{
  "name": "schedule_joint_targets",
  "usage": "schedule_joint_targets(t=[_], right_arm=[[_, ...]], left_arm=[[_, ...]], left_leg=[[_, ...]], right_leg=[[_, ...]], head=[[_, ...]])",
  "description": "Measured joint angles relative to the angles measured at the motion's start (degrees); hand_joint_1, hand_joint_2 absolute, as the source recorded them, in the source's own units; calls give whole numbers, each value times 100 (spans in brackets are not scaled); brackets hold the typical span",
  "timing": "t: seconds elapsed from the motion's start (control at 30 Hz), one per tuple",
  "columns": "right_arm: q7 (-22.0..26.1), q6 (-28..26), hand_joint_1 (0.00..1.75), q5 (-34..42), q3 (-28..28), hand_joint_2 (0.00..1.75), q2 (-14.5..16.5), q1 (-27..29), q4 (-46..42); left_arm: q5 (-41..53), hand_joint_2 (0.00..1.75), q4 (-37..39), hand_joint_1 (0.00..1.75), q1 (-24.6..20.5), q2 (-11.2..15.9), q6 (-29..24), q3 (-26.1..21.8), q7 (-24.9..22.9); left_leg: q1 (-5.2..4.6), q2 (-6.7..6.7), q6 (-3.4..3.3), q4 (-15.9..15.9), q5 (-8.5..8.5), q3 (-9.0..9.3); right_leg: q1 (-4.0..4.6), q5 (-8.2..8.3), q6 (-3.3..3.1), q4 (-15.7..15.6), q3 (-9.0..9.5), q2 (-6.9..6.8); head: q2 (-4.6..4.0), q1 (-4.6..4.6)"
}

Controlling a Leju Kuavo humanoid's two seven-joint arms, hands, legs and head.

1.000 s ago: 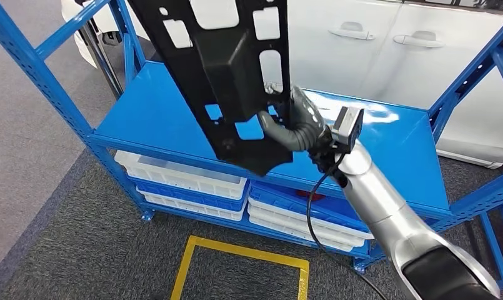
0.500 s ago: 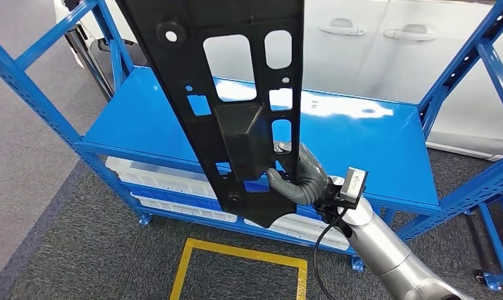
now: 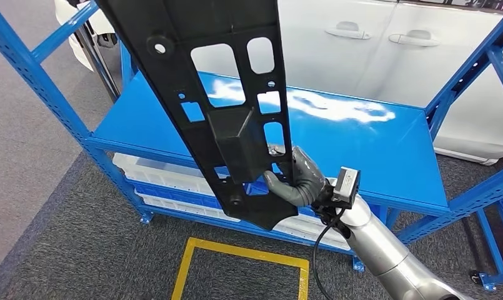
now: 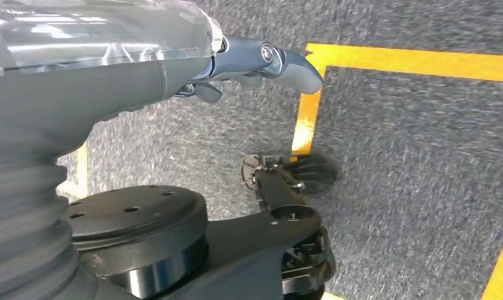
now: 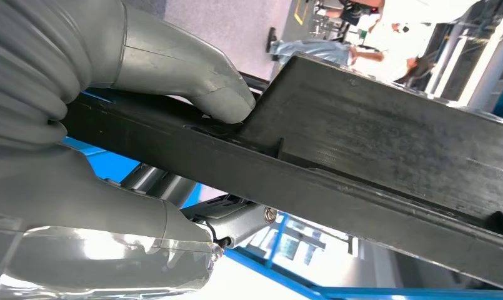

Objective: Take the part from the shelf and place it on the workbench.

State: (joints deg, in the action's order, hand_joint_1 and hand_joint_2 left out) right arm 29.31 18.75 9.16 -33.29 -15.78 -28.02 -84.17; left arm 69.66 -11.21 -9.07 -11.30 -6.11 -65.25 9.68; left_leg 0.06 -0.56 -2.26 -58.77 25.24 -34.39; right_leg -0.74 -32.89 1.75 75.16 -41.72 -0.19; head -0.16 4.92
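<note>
Part: a long black plastic panel [image 3: 217, 94] with rectangular cut-outs and a raised box near its lower end, held up in the air in front of the shelf [image 3: 373, 144], tilted, its upper end running out of the head view and its lower end hanging past the shelf's front edge.
Right hand: the right hand [image 3: 295, 178] grips the part near its lower end, at the edge beside the raised box; in the right wrist view the thumb [image 5: 227, 103] presses on one face of the panel and a finger lies against the other face.
Left hand: the left hand [image 4: 261, 62] hangs over the grey carpet with nothing in it, fingers apart.
Shelf: blue steel, its glossy top board bare where seen; white and blue trays [image 3: 167, 178] are stacked on the level beneath.
Floor: grey carpet with a yellow taped rectangle [image 3: 242, 250] in front of the shelf.
Background: a white car [image 3: 386, 50] stands behind the shelf.
</note>
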Motion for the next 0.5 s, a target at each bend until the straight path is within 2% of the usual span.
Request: schedule_joint_targets(t=[0.03,0.1,0.13,0.17,0.23,0.27,0.33,0.37,0.43,0.47,0.5], right_arm=[[-25,-27,175,13,1,175,0,1,32],[-68,-95,175,43,4,175,0,-6,84],[-82,-124,175,63,7,175,1,-10,106],[-94,-152,175,85,10,175,1,-11,124],[-114,-199,175,127,18,175,1,2,153],[-123,-217,175,143,23,175,-5,11,164],[-135,-244,175,177,34,175,-24,22,176],[-140,-264,175,193,38,175,-34,29,179],[-163,-311,175,209,42,175,-41,51,184],[-182,-333,175,208,44,175,-42,67,190],[-203,-354,175,203,45,175,-42,82,198]], left_arm=[[-4,175,0,0,4,-1,5,-15,-22],[-3,175,0,0,8,-4,20,-44,-64],[-3,175,0,0,9,-8,29,-58,-82],[-2,175,0,0,12,-12,37,-69,-94],[5,175,0,0,25,-18,48,-82,-105],[9,175,0,0,31,-19,50,-84,-103],[29,175,0,0,36,-19,52,-84,-69],[38,175,0,0,37,-19,51,-84,-39],[50,175,0,0,41,-20,49,-84,17],[50,175,0,0,44,-20,49,-84,36],[50,175,0,0,45,-19,51,-84,48]], left_leg=[[-5,-3,0,-1,0,5],[-14,-8,7,-5,-3,13],[-21,-8,21,-11,-10,4],[-27,-7,39,-17,-21,-12],[-32,-2,90,-13,-46,-39],[-30,2,119,-19,-33,-49],[-29,7,179,-213,143,-125],[-21,8,207,-478,326,-228],[0,9,248,-1215,717,-507],[10,10,263,-1499,827,-605],[19,9,273,-1591,835,-611]], right_leg=[[1,155,-17,-197,93,0],[18,551,-71,-996,486,-6],[37,681,-96,-1340,645,-9],[57,739,-114,-1548,732,-12],[85,749,-137,-1651,743,-7],[70,764,-161,-1679,744,-12],[43,806,-227,-1752,750,-26],[33,824,-255,-1776,748,-36],[45,846,-280,-1781,723,-42],[49,860,-275,-1778,709,-28],[49,874,-264,-1772,694,-7]], head=[[-1,0],[-1,0],[0,1],[1,1],[1,2],[0,2],[0,2],[0,2],[0,2],[0,2],[0,2]])
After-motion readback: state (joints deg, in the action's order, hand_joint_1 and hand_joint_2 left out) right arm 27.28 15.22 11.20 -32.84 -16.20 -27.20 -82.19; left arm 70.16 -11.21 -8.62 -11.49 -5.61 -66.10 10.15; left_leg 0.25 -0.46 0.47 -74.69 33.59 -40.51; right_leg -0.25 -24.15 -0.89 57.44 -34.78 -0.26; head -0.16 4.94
